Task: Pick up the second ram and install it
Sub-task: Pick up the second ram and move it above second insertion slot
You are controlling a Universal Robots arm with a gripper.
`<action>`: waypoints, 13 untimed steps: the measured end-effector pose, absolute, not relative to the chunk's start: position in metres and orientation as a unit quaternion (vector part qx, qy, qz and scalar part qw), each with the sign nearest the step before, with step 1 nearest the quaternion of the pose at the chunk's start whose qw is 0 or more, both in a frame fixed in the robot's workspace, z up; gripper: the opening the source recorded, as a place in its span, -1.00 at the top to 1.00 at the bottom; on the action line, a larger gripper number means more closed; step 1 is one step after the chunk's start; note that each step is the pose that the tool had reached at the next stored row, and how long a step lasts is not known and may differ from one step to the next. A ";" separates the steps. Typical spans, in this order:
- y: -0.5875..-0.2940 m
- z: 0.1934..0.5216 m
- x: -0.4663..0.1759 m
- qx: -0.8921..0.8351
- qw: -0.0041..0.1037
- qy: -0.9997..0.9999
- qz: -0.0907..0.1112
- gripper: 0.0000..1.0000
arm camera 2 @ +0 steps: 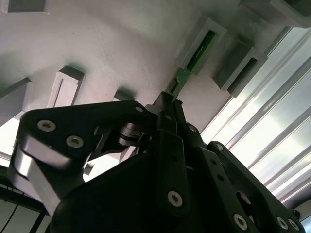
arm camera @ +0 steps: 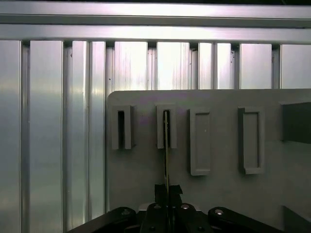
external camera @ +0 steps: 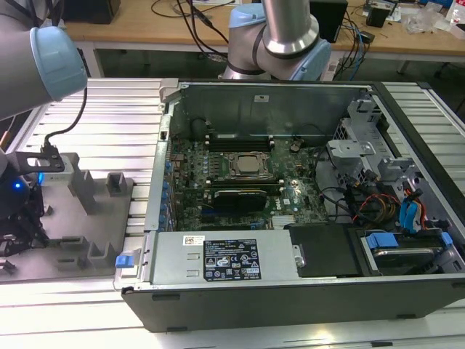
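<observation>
The second ram [arm camera 2: 194,59] is a thin green stick, seen edge-on in the first wrist view [arm camera: 166,145]. Its far end stands in a raised grey slot holder [arm camera 2: 206,34] on the grey fixture plate [arm camera: 218,194]. My gripper [arm camera 2: 171,103] is shut on the stick's near end, with the black fingers pressed against both its faces, as the first wrist view also shows [arm camera: 167,190]. In the exterior view the gripper [external camera: 16,218] is low over the fixture plate [external camera: 94,225], at that view's left, away from the open computer case [external camera: 290,283].
Several other grey slot holders [arm camera: 200,141] and upright posts [external camera: 81,190] rise from the plate. Ribbed aluminium table surface [arm camera: 48,121] surrounds it. Inside the case lie the processor socket [external camera: 245,166], memory slots [external camera: 240,138], a black card [external camera: 236,198] and cables [external camera: 378,200].
</observation>
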State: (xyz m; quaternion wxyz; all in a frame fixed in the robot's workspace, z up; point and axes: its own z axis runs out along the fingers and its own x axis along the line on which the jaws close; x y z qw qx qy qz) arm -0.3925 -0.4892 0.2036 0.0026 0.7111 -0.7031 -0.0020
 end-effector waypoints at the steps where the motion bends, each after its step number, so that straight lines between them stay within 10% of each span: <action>1: -0.489 0.204 -0.392 0.711 0.003 -0.703 -0.002 0.73; 13: -0.489 0.203 -0.392 0.711 0.002 -0.703 -0.002 0.73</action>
